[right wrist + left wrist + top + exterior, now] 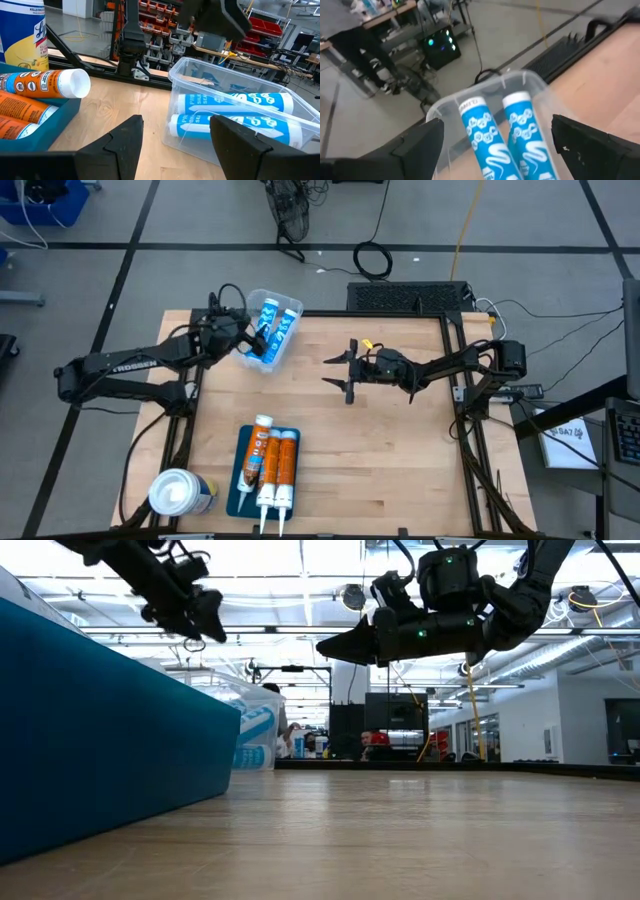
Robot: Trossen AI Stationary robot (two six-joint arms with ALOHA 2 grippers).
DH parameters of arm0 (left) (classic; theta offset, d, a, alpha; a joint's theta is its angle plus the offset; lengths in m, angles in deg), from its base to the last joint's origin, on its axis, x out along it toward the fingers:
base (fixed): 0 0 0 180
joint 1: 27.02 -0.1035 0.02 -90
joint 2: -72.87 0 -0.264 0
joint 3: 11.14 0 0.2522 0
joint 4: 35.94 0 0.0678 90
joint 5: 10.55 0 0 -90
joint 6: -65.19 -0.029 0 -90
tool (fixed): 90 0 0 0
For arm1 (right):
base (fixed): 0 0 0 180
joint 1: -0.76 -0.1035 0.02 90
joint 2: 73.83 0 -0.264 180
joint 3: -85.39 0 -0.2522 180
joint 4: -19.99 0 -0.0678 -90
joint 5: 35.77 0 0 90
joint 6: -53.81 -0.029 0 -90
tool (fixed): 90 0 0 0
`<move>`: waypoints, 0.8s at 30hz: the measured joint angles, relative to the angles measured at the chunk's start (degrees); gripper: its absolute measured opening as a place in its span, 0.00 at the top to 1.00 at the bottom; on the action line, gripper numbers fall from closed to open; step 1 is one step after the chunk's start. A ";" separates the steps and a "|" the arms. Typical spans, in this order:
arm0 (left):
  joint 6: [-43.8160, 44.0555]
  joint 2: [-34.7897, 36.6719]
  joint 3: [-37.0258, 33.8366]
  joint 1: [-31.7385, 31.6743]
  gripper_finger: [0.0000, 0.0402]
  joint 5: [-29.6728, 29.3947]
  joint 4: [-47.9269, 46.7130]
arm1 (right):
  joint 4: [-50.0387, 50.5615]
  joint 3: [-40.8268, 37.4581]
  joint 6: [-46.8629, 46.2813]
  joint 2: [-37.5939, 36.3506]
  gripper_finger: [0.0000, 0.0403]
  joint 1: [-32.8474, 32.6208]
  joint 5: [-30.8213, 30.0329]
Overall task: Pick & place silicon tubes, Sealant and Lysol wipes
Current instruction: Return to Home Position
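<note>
Two blue-and-white tubes (275, 322) lie side by side in a clear plastic bin (257, 302) at the table's far left; they also show in the left wrist view (492, 137) and the right wrist view (235, 112). My left gripper (262, 338) hovers open above the bin, empty. My right gripper (342, 375) hangs open and empty above the table's middle. Three orange-and-white tubes (272, 465) lie on a blue tray (238, 498) at the near left. The Lysol wipes canister (180, 492), white-lidded, stands beside the tray.
The blue tray's wall (100, 740) fills the low view's left. A black mat (405, 297) lies beyond the table's far edge. People and desks show in the room behind (355, 35). Bare wood lies between the bin and tray and on the right half.
</note>
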 joint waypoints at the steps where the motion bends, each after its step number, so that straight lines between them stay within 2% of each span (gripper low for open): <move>1: -0.02 0.95 0.00 0.41 0.10 0.02 0.04 | 0.09 0.00 0.00 0.00 0.47 0.00 -0.04; 6: -0.83 5.77 0.01 2.85 0.10 0.58 -1.03 | 0.17 0.00 0.00 0.00 0.47 0.01 -0.11; 13: -3.36 12.70 0.00 5.47 0.10 10.24 -6.92 | 0.21 0.00 0.00 -0.14 0.47 0.04 -0.25; 16: -3.17 15.68 0.00 6.29 0.10 13.43 -9.78 | 0.69 0.00 0.00 -0.75 0.47 0.04 -2.29; 19: -3.16 18.60 0.00 7.08 0.10 15.42 -12.54 | 4.48 0.01 0.00 -3.68 0.47 0.05 -4.63; 24: -3.20 23.53 -1.60 8.63 0.10 17.97 -14.02 | 16.19 0.00 -0.17 -12.28 0.47 0.07 -4.38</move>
